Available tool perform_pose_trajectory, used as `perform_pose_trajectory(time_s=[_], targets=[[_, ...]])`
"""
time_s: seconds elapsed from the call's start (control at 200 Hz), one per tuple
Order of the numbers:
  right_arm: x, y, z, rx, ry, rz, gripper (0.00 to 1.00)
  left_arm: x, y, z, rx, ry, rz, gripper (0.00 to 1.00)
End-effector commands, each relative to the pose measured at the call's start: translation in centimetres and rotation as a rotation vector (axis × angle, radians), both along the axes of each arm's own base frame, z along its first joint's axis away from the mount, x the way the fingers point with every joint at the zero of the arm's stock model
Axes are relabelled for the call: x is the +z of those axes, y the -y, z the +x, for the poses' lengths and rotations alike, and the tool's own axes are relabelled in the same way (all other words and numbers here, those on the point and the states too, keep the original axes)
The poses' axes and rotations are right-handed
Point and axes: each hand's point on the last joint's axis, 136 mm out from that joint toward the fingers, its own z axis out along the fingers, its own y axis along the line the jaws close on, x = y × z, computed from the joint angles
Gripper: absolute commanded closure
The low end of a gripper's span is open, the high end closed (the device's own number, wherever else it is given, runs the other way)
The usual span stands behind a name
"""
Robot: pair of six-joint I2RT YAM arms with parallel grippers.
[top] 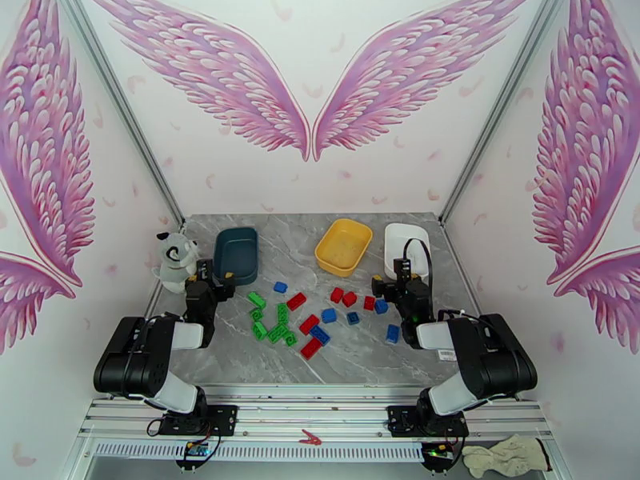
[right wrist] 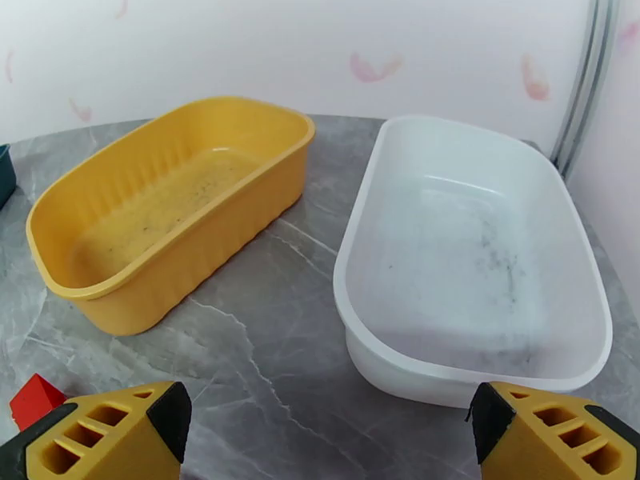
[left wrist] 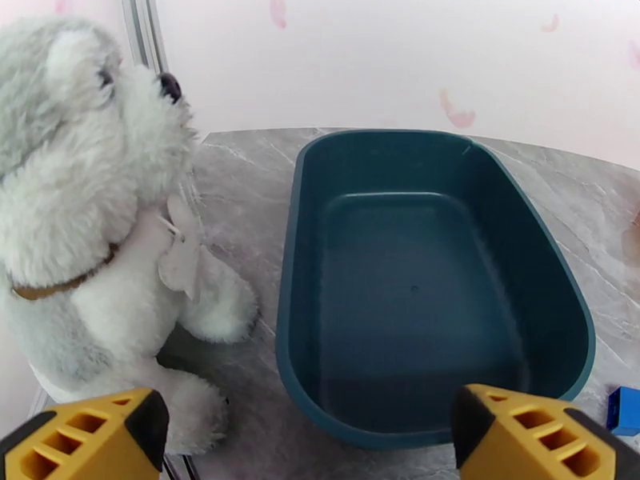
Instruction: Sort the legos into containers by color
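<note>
The grey marble-veined desk (top: 360,362) carries three smooth, shallow, rounded plastic trays: the yellow tray (top: 343,246), ribbed on its sides, with the dark teal tray (top: 237,254) to its left and the white tray (top: 406,243) just to its right; a fluffy plush dog (top: 176,260) sits farthest left of it. Small studded legos (top: 309,323), red, blue and green, lie scattered nearer than the yellow tray, between the left fingers (left wrist: 96,438) and the right fingers (right wrist: 104,434); both pairs gape wide, holding nothing.
</note>
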Motion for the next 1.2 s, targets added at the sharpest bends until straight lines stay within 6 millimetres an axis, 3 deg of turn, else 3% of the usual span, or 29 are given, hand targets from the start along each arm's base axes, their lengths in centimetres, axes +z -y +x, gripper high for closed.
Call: perform_pose_trajectory(time_s=[0.0, 1.195], targets=[[0.83, 0.06, 0.52, -0.006, 0.016, 0.005, 0.01, 1.19, 0.00, 0.48, -0.004, 0.025, -0.006, 0.01], [0.87, 0.00, 0.46, -0.002, 0.018, 0.005, 0.01, 1.21, 0.01, 0.46, -0.053, 0.034, -0.050, 0.01]])
